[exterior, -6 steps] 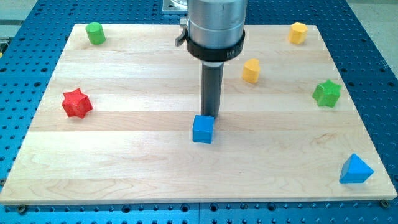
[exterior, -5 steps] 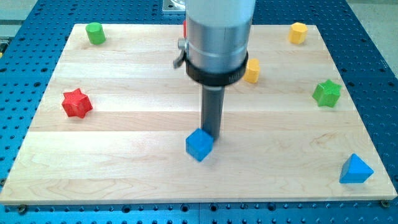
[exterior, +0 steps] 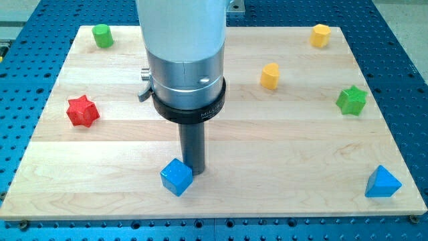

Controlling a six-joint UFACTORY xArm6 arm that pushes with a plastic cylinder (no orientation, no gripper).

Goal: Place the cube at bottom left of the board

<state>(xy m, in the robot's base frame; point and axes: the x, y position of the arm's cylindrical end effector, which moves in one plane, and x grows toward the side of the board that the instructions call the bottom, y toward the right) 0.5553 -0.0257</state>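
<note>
The blue cube (exterior: 176,177) lies on the wooden board (exterior: 100,154), left of centre and close to the view's bottom edge of the board, turned corner-on. My tip (exterior: 194,172) touches the cube's upper right side, just to its right. The wide grey arm body above the rod hides the board's upper middle.
A red star block (exterior: 83,110) sits at the left. A green block (exterior: 102,35) sits at the top left. Yellow blocks stand at the top right (exterior: 321,35) and right of centre (exterior: 269,76). A green star block (exterior: 352,100) and a blue triangular block (exterior: 382,183) sit at the right.
My tip moved down and to the view's left, pushing the blue cube the same way and turning it. The other blocks have not moved.
</note>
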